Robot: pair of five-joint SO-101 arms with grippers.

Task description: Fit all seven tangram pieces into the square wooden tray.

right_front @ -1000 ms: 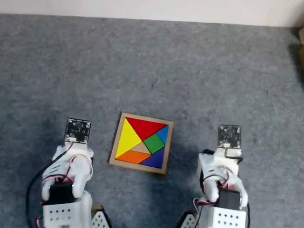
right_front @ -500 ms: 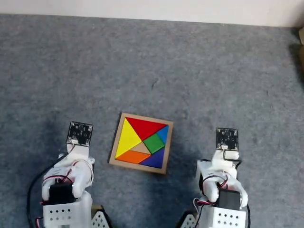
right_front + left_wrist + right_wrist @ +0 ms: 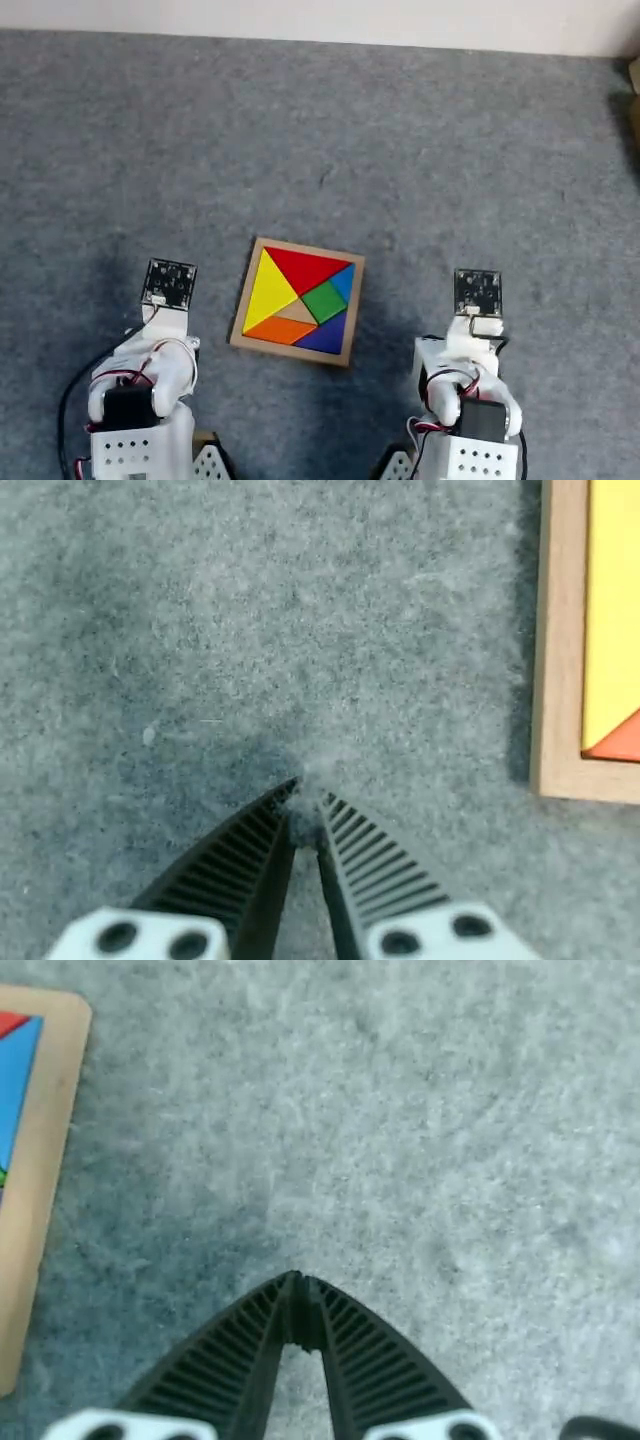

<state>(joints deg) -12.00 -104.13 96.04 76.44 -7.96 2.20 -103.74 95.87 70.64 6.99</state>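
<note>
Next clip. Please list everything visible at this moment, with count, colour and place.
Square wooden tray: one, light wood, on the table between the two arms.
Tangram pieces: seven, all lying inside the tray: yellow triangle, red triangle, green square, blue piece, tan triangle, orange piece, violet triangle.
Felt-like table cover: one, grey, under everything.
Left gripper: one, black ribbed fingers, shut, pointing at the cover beside the tray's yellow side.
Right gripper: one, black ribbed fingers, shut, pointing at the cover on the tray's blue side.
</note>
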